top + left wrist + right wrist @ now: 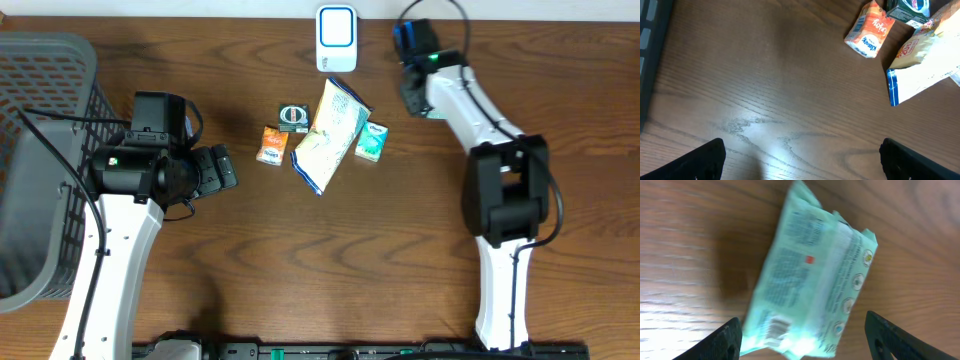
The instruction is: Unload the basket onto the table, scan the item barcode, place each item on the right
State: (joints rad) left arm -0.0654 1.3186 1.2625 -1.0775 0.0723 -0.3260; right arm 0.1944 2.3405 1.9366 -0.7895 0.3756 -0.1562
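Note:
A mint-green tissue pack [815, 275] fills the right wrist view, blurred, its barcode end low between the fingers of my right gripper [805, 340]. The fingers stand wide and the right one is clear of the pack, so the gripper is open. In the overhead view the pack [371, 140] lies on the table beneath the right gripper [410, 95]. The white and blue scanner [336, 38] stands at the back edge. My left gripper [220, 170] is open over bare wood, its fingertips [700, 162] far apart.
A white and yellow bag [333, 135], an orange pack [271, 146] and a small black item [293, 117] lie beside another green pack. A grey basket [40, 60] stands at the far left.

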